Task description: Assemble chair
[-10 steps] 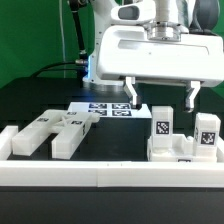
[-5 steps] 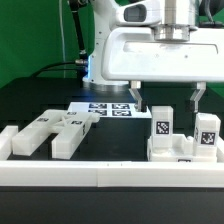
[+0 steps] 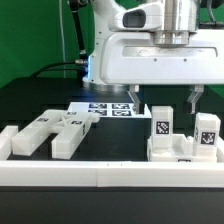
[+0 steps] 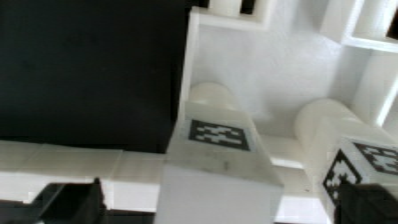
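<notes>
**Gripper displacement over the last second.**
The gripper (image 3: pixel 165 103) has hardly shifted in the exterior view, keeping its broad white body over the tagged upright posts of the chair (image 3: pixel 185 148).

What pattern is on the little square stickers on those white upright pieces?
Black-and-white blocky squares; the sticker shows best in the wrist view.

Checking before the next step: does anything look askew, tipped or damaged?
Nothing stands out. The partly built chair stands upright, the loose pieces lie flat, and the open gripper hangs above the chair.
</notes>
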Motion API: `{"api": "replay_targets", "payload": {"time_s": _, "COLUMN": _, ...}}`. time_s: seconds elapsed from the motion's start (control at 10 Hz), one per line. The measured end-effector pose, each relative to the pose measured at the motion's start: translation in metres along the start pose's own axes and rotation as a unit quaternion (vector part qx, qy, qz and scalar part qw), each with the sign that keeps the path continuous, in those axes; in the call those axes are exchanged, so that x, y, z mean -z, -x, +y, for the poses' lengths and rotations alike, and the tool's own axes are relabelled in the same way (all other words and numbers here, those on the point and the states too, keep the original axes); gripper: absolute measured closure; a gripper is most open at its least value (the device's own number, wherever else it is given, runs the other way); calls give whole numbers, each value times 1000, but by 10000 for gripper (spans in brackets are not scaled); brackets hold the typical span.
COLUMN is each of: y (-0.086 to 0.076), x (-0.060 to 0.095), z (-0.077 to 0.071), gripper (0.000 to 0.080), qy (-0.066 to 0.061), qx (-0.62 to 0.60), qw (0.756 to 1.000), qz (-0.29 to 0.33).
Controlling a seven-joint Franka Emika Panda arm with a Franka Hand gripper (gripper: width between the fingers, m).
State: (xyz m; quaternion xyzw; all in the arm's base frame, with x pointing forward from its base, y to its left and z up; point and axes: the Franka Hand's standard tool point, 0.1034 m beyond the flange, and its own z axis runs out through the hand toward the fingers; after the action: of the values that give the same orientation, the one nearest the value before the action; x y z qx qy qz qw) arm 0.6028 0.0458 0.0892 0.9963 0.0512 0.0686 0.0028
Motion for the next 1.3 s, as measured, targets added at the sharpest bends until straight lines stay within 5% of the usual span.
{"api": "replay_targets", "payload": {"time_s": 0.1, "y": 0, "x": 0, "z": 2, "gripper": 150, "qy": 0, "qx": -1, "qw": 1000, "qz": 0}}
{"api": "replay_targets", "payload": {"time_s": 0.2, "y": 1, "x": -2, "z": 4, "gripper": 272, "qy": 1, "qx": -2, "qw": 1000, "qz": -1}}
{"api": "replay_targets", "payload": {"time_s": 0.3, "y": 1, "x": -2, "z": 4, "gripper": 272, "qy": 1, "qx": -2, "qw": 1000, "qz": -1}}
{"api": "replay_targets", "payload": {"time_s": 0.5, "y": 1, "x": -3, "z": 4, "gripper": 510, "qy": 1, "qx": -3, "qw": 1000, "qz": -2}}
{"api": "replay_targets", "payload": {"time_s": 1.0, "y": 1, "x": -3, "z": 0, "gripper": 509, "qy": -2, "qx": -107, "qw": 994, "qz": -2}}
{"api": "replay_targets", "payload": {"time_s": 1.3, "y": 1, "x": -4, "z": -4, "gripper": 509, "qy": -5, "qx": -255, "qw": 967, "qz": -2}}
